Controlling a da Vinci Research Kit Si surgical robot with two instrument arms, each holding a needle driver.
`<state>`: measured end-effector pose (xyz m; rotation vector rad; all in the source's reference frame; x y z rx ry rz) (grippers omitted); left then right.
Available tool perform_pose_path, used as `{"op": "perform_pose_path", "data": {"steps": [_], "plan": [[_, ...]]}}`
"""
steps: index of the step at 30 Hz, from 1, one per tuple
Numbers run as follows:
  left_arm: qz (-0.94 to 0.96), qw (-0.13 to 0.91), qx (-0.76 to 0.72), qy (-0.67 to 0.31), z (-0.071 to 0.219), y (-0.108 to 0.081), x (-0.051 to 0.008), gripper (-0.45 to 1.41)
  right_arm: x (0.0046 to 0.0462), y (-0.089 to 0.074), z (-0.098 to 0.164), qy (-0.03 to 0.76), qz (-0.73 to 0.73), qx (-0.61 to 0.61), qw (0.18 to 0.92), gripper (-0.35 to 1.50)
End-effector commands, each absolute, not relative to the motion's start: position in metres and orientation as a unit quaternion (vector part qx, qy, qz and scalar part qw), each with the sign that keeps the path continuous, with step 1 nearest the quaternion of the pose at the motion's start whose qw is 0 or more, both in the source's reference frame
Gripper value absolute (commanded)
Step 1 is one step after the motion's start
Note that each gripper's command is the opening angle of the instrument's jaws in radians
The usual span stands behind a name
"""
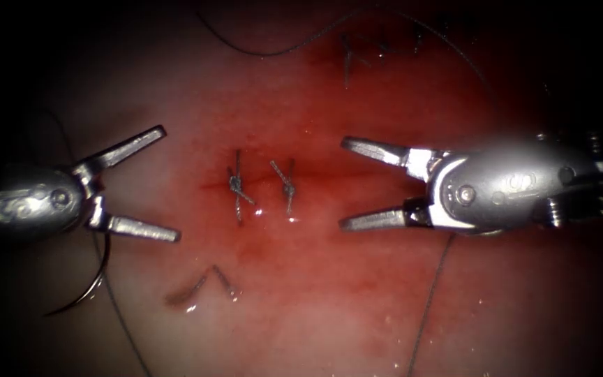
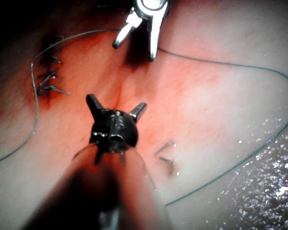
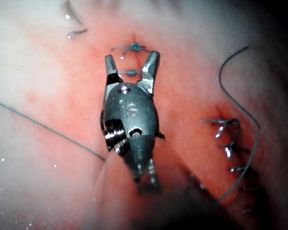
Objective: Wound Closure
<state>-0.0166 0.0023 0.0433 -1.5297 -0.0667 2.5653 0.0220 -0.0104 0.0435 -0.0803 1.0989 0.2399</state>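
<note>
Endoscope view: the left tool (image 1: 149, 183) and the right tool (image 1: 343, 183) hover with jaws spread wide, each holding nothing, on either side of the cut (image 1: 259, 183) in the tissue (image 1: 329, 307). Two knotted stitches (image 1: 236, 184) already cross the cut, so closure looks partly done. The curved needle (image 1: 88, 283) lies free on the tissue's surface below the left tool, left of the cut, its thread (image 1: 427, 307) trailing loose. A cut end of thread (image 1: 221, 279) lies nearby.

Left wrist view: the left tool (image 2: 116, 105) gapes, empty, facing the right tool (image 2: 137, 45).

Right wrist view: the right tool's (image 3: 132, 64) released jaws frame the stitches (image 3: 133, 47). There are no containers.
</note>
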Motion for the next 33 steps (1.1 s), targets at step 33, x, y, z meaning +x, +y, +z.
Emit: {"op": "perform_pose_path", "data": {"steps": [33], "plan": [[0.927, 0.226, -0.215, -0.209, 0.053, -0.009, -0.008, 0.27, 0.0241, -0.012, 0.045, 0.508, 0.109, -0.031, 0.854, 1.25]]}}
